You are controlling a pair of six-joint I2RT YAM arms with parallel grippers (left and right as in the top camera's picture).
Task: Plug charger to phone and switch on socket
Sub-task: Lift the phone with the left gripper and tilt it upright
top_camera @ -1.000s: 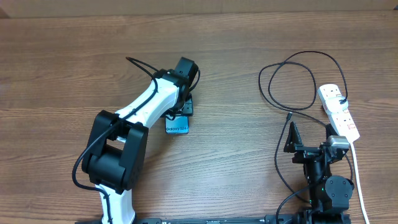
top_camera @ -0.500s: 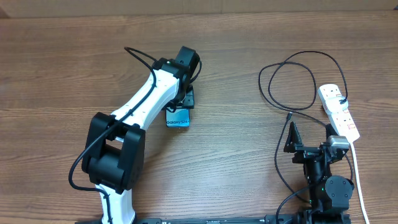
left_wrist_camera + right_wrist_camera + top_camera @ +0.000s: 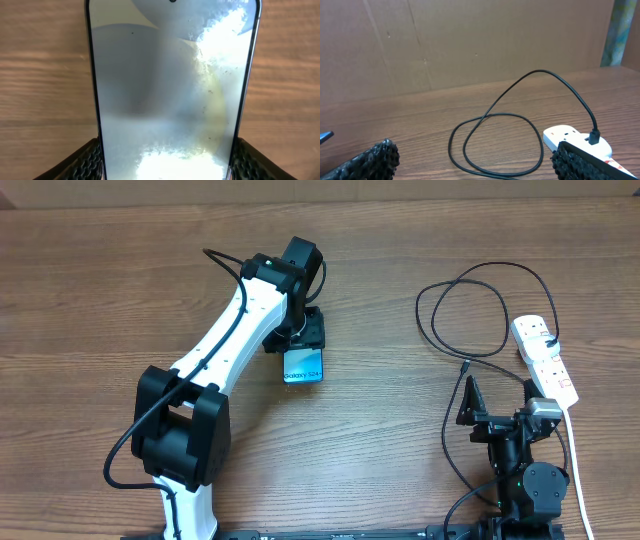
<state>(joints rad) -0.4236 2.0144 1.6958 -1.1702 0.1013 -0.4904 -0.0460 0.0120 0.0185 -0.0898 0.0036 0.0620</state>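
Left claw (image 3: 302, 346) is clamped on the phone (image 3: 304, 368), upper middle of the overhead frame. In the left wrist view the ribbed fingers (image 3: 90, 161) sit against both long edges of the phone (image 3: 170, 90), screen up and washed out by glare. It's lifted off the table (image 3: 100, 280). The end with the text points toward the bottom of the overhead frame. Right claw (image 3: 498, 402) is at lower right, jaws spread wide, nothing between them (same in the right wrist view, claw (image 3: 475, 167) with only wood and cable ahead of it). The charger cable (image 3: 418, 308) lies in loose loops on the right. Its connector tip (image 3: 465, 367) is free on the wood just above the right claw, well apart from the phone. Its plug (image 3: 552, 343) sits in the power strip (image 3: 545, 360) at the right edge; the plug (image 3: 594, 136) shows seated on the strip (image 3: 570, 136) in the right wrist view too. Switch position is too small to read. The strip's white cord (image 3: 578, 470) runs down the right edge.
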